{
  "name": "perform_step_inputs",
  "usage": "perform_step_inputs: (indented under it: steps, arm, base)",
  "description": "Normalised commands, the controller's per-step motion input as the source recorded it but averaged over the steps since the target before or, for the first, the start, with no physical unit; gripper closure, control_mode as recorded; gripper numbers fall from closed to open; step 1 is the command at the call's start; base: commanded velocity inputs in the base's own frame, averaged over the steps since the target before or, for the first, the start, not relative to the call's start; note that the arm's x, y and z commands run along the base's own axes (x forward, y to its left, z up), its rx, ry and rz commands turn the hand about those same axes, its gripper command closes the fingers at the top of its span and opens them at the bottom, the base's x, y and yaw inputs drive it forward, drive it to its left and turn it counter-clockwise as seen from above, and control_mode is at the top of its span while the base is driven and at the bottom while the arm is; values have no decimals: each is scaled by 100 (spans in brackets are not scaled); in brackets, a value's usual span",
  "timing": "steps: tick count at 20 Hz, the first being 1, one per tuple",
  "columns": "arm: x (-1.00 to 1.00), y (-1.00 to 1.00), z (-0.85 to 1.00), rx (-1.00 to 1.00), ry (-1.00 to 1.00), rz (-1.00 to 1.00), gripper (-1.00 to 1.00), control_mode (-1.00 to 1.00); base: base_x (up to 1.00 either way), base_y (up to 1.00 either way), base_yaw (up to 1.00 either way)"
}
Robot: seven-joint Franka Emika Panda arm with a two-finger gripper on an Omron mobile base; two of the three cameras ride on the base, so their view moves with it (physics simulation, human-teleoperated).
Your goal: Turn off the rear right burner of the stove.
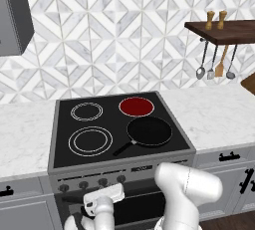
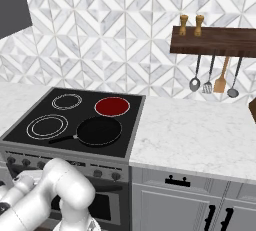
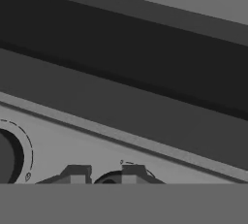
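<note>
The two-finger gripper (image 3: pixel 102 173), fingers slightly parted and holding nothing, sat just before a small dark knob (image 3: pixel 112 180) on the black glass stove's (image 1: pixel 99 124) grey front panel, the glowing red rear right burner (image 1: pixel 136 106) lying well above.

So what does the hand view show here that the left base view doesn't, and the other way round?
Hand view alone: a close look at the gripper, its fingertips set either side of a dark knob on the grey front panel, dashed markings ringing the knob.

Left base view alone: the rear right burner glowing red, a black frying pan on the front right zone, and utensils hanging under a shelf.

Both: the stove and its knob row.
</note>
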Motion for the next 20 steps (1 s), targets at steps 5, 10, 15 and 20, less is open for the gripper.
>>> perform_step_inputs:
  steps: [5,10,15,20]
  arm:
    - [7,0,-58,100,-39,-52,100,-100]
    - [4,2,-65,100,-33,-55,100,-100]
    - [-16,78,-100,63,-21,-35,100,-100]
    - [-46,100,-100,49,-14,-2,100,-100]
  base:
    - [0,0,0]
    - [0,0,0]
    - [0,0,0]
    - [0,0,0]
